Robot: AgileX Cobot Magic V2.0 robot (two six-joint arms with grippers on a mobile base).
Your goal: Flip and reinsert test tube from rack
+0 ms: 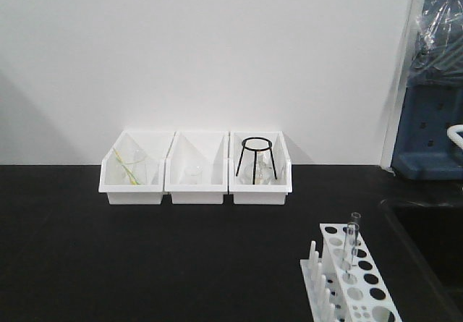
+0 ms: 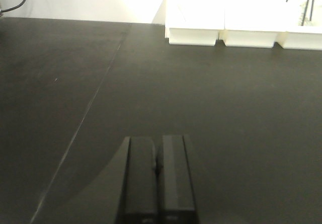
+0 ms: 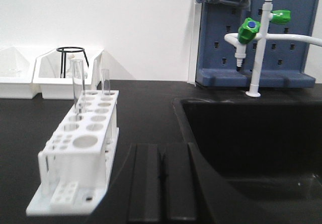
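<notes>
Holes in the white plastic rack [image 3: 70, 166] hold two slim clear glass test tubes [image 3: 77, 85] upright; left gripper [image 2: 158, 151] and right gripper [image 3: 162, 156] sit closed, empty.

No text, label, brand, number or sign can be read in any of the three views. The rack [image 3: 83, 143], the white bins [image 1: 195, 192] and the blue wall panel [image 3: 297, 58] show only plain, unmarked faces.
</notes>
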